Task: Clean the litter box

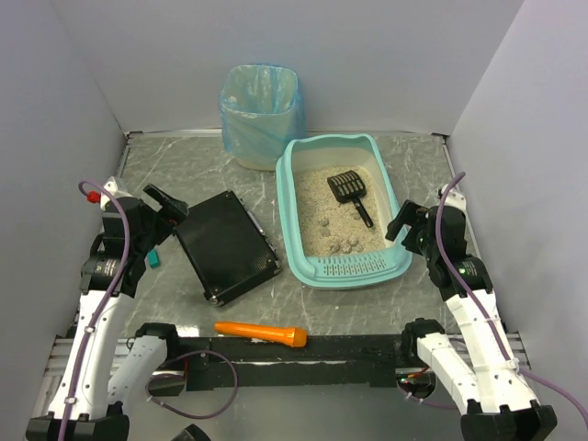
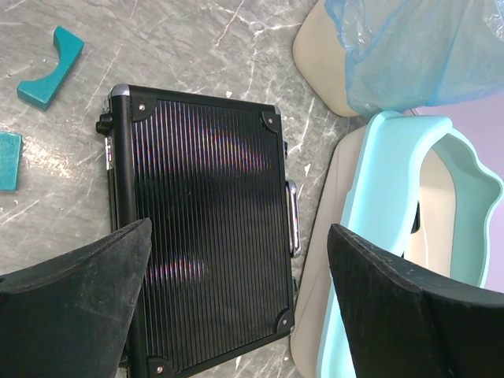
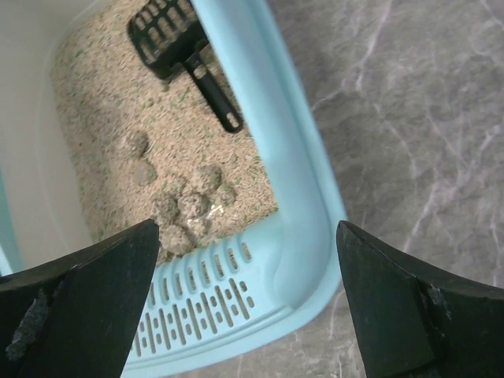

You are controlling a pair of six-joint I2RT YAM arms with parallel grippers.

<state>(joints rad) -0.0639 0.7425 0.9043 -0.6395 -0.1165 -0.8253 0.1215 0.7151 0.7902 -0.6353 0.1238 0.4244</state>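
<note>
Lying in the litter box [image 1: 349, 267], the scoop [image 1: 350, 195] is angled handle-first toward the right gripper [image 3: 246, 230], whose fingers, like the left gripper's [image 2: 238, 236], are spread empty.

The litter box [image 1: 354, 267] sits right of centre on the tabletop [image 1: 367, 308], slotted lip toward the arms. A black scoop [image 1: 349, 191] lies on its litter, with clumps [image 1: 342, 243] near the lip. A bin [image 1: 259, 115] stands behind its far left corner, a black case [image 1: 226, 246] lies to its left, and an orange tool [image 1: 262, 333] lies nearer the bases. The left hand [image 1: 163, 209] is by the case and the right hand [image 1: 407, 223] beside the box, both with fingers apart.
</note>
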